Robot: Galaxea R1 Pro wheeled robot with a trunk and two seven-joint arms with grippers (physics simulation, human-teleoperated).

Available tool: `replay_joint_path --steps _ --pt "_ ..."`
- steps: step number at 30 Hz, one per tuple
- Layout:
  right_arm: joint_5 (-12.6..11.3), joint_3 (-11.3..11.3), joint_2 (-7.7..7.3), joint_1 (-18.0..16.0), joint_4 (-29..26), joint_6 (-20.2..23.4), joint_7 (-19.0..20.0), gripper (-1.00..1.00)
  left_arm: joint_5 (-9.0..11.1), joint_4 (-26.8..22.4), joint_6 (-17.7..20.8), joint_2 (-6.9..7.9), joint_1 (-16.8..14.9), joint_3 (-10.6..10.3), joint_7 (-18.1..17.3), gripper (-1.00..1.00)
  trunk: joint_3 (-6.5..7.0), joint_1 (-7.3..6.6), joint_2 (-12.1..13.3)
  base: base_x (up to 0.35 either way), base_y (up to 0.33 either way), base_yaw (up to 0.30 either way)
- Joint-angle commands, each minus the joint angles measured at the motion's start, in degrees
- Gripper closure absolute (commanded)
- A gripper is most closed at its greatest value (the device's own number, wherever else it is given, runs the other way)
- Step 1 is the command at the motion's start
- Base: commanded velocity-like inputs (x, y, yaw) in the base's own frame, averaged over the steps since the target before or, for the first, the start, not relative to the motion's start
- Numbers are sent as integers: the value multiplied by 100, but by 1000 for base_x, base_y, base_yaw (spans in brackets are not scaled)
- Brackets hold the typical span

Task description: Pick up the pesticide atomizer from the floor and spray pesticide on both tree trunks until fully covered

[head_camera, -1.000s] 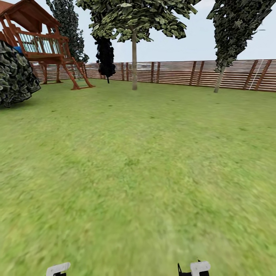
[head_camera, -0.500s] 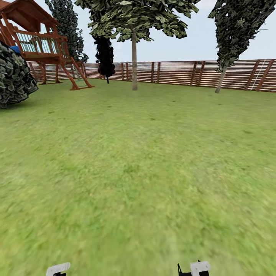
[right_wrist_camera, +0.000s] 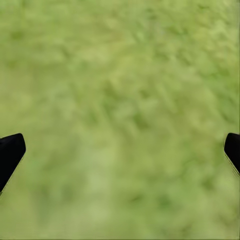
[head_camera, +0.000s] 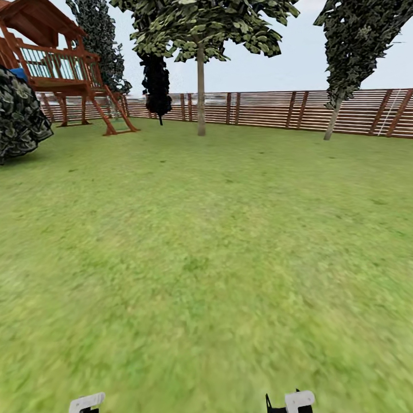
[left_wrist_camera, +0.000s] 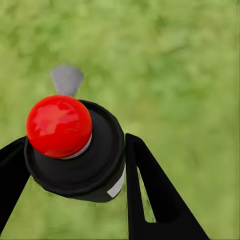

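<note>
Across the wide green grass lawn (head_camera: 206, 258), the head view has slid a little since a second ago, so the dark leafy bush (head_camera: 20, 115) by the reddish-brown wooden play tower (head_camera: 57, 63) sits closer to the picture's edge, while the things themselves keep their places. The tall tree with a bare, straight, pale trunk (head_camera: 201, 94) and a broad crown of flat green leaf flakes stands just in front of the reddish-brown horizontal-slat fence (head_camera: 275, 109); a second leafy tree with a thin leaning trunk (head_camera: 332, 117) stands farther along the fence on the side away from the tower, and a narrow near-black cone-shaped tree (head_camera: 156, 86) rises between the pale trunk and the tower. Open grass lies between the robot and that trunk. In the left wrist view the left gripper (left_wrist_camera: 75, 165) has its black fingers (left_wrist_camera: 150, 190) clamped on the pesticide atomizer (left_wrist_camera: 80, 150), a glossy black round canister with a shiny red dome cap and a small grey nozzle. The right gripper (right_wrist_camera: 120, 150) holds nothing, its black fingertips (right_wrist_camera: 10, 155) spread wide over blurred turf
</note>
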Motion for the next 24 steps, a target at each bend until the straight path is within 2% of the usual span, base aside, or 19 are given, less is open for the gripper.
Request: replay_joint_path --steps 1,24 --pt "19 46 1 -4 6 -5 -59 -100 29 6 -16 0 -3 7 -22 100 -5 3 -2 337 0 0" --pt "19 48 1 -4 6 -1 -59 -100 29 11 -16 0 -3 7 -22 100 -5 3 -2 337 0 0"
